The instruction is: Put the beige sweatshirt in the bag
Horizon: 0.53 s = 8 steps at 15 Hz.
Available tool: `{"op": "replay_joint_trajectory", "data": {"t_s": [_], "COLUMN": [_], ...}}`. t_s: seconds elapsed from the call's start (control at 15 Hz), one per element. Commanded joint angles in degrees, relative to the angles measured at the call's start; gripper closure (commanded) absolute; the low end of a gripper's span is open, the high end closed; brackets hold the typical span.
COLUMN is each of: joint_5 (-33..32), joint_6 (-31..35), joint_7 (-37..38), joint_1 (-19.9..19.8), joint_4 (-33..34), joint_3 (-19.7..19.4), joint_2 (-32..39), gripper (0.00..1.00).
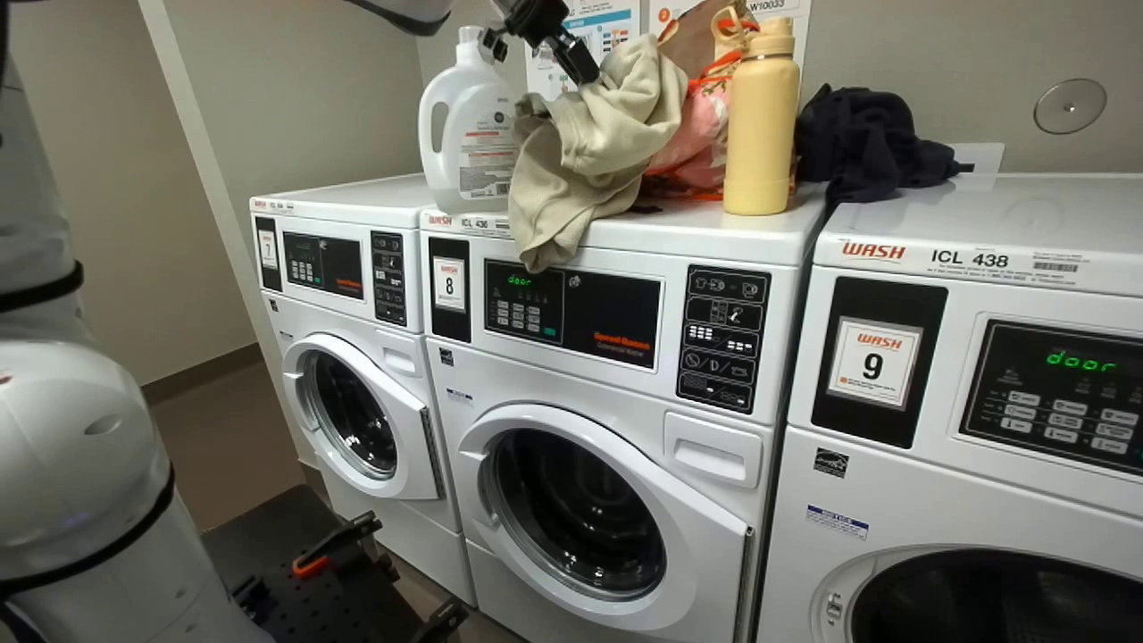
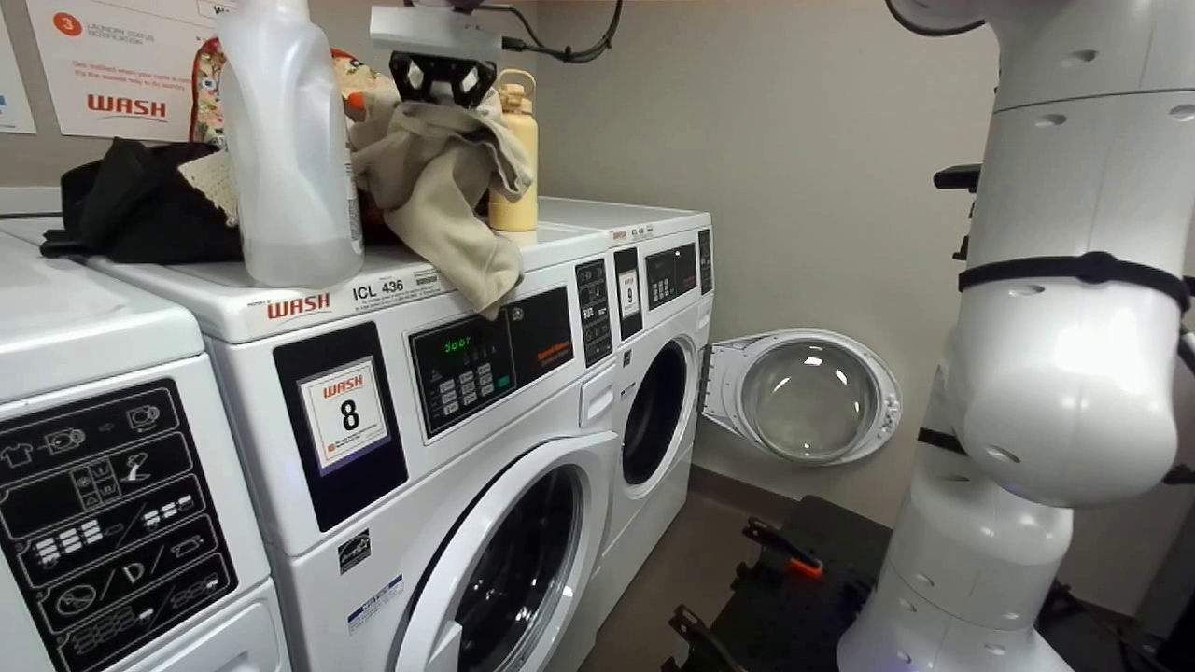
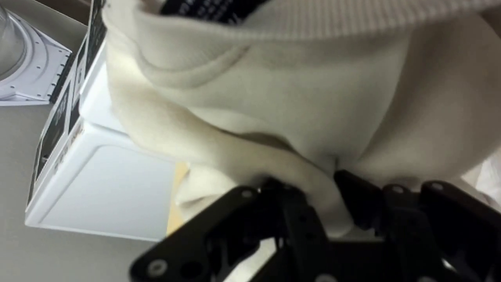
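Half done, maybe: the claw (image 3: pixel 307 185) pinches the sweatshirt (image 1: pixel 616 129) over the washer's (image 1: pixel 692 225) front edge, not yet in the bag (image 1: pixel 705 132).

ngl in an exterior view the sweatshirt (image 1: pixel 616 134) blocks part of the bag (image 1: pixel 701 134) right of the fingers (image 1: pixel 576 59), and wrist view crops the label (image 3: pixel 207 9) above them
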Motion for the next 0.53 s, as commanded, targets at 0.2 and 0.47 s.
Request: {"op": "replay_joint_trajectory", "data": {"t_s": [0.2, 0.47], "joint_5": [-7.10, -12.91], "joint_6": [-2.30, -1.39], "joint_7": [1.44, 1.93], "joint_1": [2.33, 4.38], "joint_4": [18.90, 28.47], "joint_3": [0.32, -0.09], "joint_2": [5.63, 11.24], "gripper": [0.95, 0.95]}}
